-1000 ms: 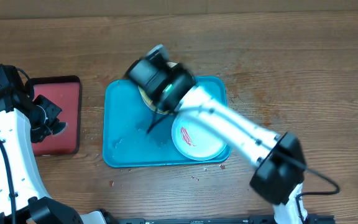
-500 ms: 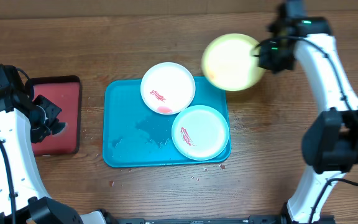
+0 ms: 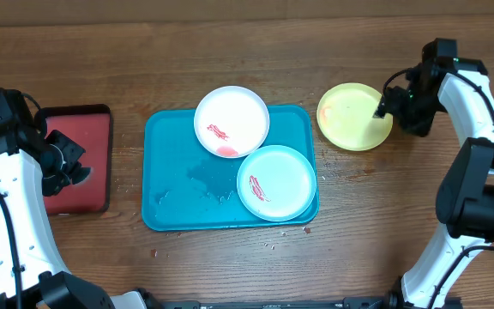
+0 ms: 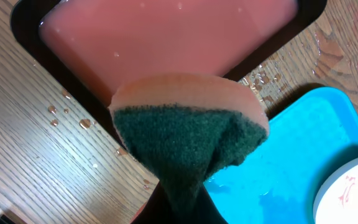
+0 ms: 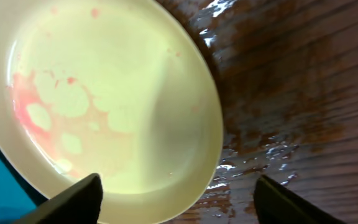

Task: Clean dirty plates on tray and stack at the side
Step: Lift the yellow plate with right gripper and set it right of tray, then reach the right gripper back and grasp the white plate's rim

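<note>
- Overhead, a big blue tray (image 3: 170,172) sits in the middle of the table (image 3: 247,51).
- A white plate (image 3: 231,116) lies at the tray's far edge and sticks out a little over the rim. It has a red smear and a pink spot.
- A blue plate (image 3: 286,176) lies in the tray's near right corner, touching the white plate. It has a red smear too.
- A yellow plate (image 3: 350,116) lies flat on the bare wood toward the right edge of the table, near the tray's far right corner but not touching it. Pale pink, watery marks show on it.
- The right gripper (image 3: 384,107) is at the yellow plate's right edge. Its fingers (image 5: 79,199) stand wide apart and squeeze nothing.
- The wood beside that plate is wet.
- The left gripper (image 3: 67,163) pinches a sponge (image 4: 188,143), green side up, over a small black tray (image 3: 88,146) near the left edge of the table.
- Pink water (image 4: 179,43) fills the black tray, and drops lie on the wood beside it.
</note>
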